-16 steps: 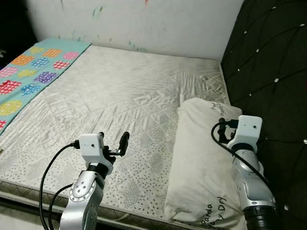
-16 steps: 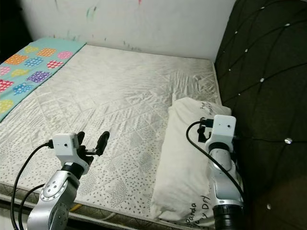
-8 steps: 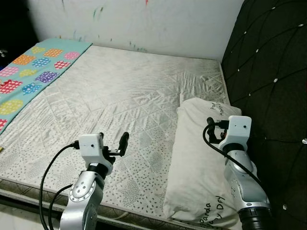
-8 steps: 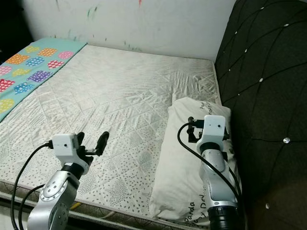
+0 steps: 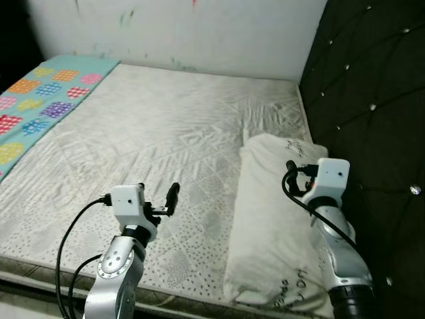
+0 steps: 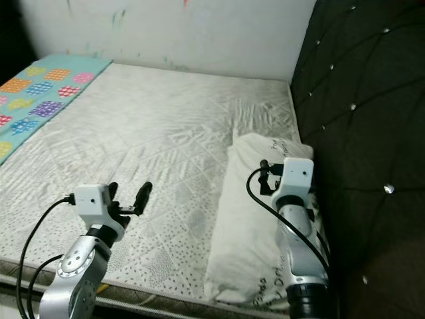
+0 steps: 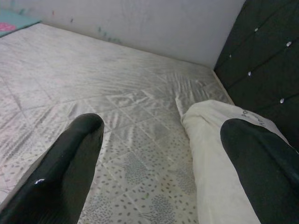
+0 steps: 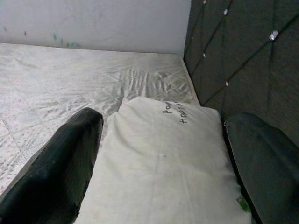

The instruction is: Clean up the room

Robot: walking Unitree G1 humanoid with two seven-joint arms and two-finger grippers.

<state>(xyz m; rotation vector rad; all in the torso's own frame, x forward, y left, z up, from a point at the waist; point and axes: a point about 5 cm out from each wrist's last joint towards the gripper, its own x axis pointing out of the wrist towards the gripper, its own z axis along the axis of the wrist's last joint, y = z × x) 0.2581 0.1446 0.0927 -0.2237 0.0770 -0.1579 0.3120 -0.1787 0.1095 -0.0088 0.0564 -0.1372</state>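
I had the pillow (image 5: 272, 219) in the lower right of the head view, lying on the mattress (image 5: 153, 146) with its long axis running from the near edge of the bed up toward the wall, one long side close against the dark headboard (image 5: 372, 100). My right hand (image 8: 161, 154) hung directly over it, fingers spread wide, and through the right wrist camera the pillow lay straight ahead along the fingers, its printed end farthest away. So the pillow's length ran the same way that hand pointed, which I judged meant a grasp would have to close across its width or pinch the near end. My left hand (image 5: 159, 203) sat at lower left of centre, also spread wide and holding nothing, over bare mattress; from its wrist camera the pillow lay off to one side, well apart. The right arm was plainly the nearer one. A patterned blanket (image 5: 40, 100) lay along the far left edge.
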